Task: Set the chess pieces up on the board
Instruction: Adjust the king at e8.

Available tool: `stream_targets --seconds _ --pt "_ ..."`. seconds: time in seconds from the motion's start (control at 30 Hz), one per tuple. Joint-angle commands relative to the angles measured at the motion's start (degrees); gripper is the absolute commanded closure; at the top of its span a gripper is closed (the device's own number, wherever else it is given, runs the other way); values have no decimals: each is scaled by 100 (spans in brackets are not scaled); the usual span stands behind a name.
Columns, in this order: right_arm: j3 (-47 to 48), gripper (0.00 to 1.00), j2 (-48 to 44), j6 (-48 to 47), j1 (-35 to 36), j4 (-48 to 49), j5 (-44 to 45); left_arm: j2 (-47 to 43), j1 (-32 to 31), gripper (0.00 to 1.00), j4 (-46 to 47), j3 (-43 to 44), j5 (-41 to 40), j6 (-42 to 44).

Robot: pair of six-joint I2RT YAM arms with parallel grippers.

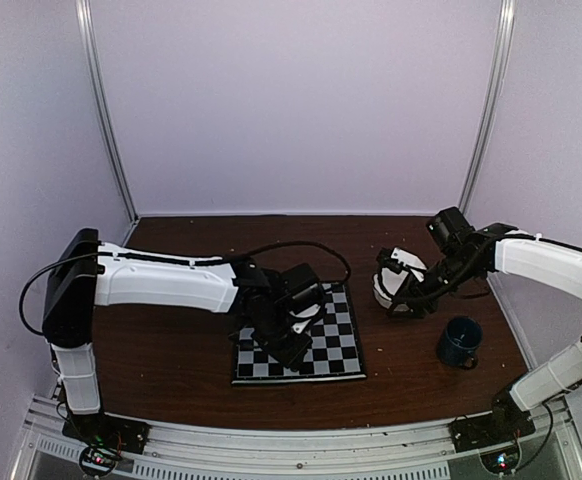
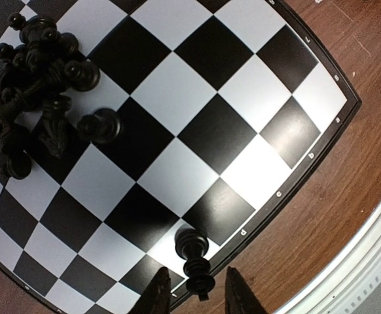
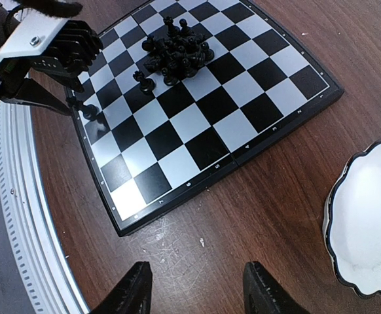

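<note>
The board (image 2: pixel 197 98) lies flat under my left gripper (image 2: pixel 197 273). A black chess piece (image 2: pixel 196 258) stands on a pale square at the board's rim. My fingers (image 2: pixel 159 288) flank its top, open, with a narrow gap showing on each side. A heap of chess pieces (image 2: pixel 33 72) lies jumbled around the middle of the board, and one piece (image 2: pixel 101 125) stands apart beside it. In the right wrist view the board (image 3: pixel 197 124) and the heap (image 3: pixel 177 49) show again. My right gripper (image 3: pixel 194 268) hangs open over bare wood, holding nothing.
A white scalloped bowl (image 1: pixel 396 275) sits right of the board (image 1: pixel 341 355), under the right gripper (image 1: pixel 403 300). A dark blue mug (image 1: pixel 459 340) stands nearer the front right. The metal rail (image 3: pixel 20 216) runs along the table's near edge.
</note>
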Motion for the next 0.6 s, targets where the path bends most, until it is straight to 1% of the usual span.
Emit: stream_targets --seconds 0.0,0.33,0.57 --pt "12 50 -35 -31 -22 39 -72 35 -3 75 22 193 81 -18" --pt "16 50 -29 -31 -26 37 -53 -116 -7 88 -16 175 -97 57" --pt "11 50 0 -22 -26 37 -44 -251 -7 92 -92 140 -97 142"
